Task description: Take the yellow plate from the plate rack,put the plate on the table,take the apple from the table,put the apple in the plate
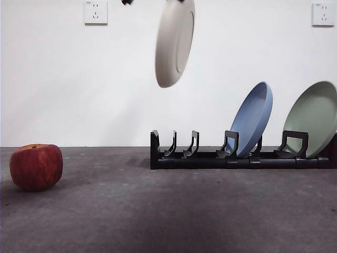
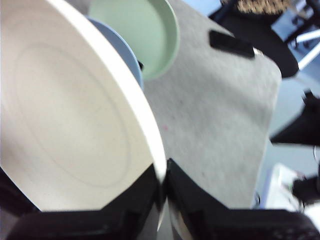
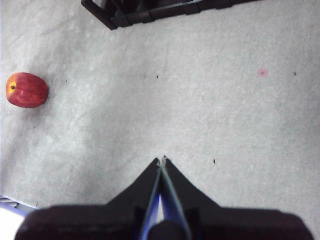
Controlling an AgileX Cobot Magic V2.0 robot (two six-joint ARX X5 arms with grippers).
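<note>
The left tool [image 2: 164, 182] is clamped on the rim of the yellow plate [image 1: 175, 41], holding the pale cream dish on edge in the air, high above the plate rack [image 1: 242, 156] and over the rack's end nearest the apple [image 1: 36, 166]. In the left wrist view the two black jaws pinch the plate's thin edge between them, with the plate's broad face filling much of the frame. The plate rack stands on the dark grey table [image 1: 168, 216], its slots nearest the apple standing free, while a blue plate [image 1: 251, 119] and a green plate [image 1: 311, 118] lean in slots farther along. The red apple rests on the table, well apart from the rack, off its free end. The right tool [image 3: 161, 161] hangs above bare table near the rack, its jaws pressed together with nothing between them.
</note>
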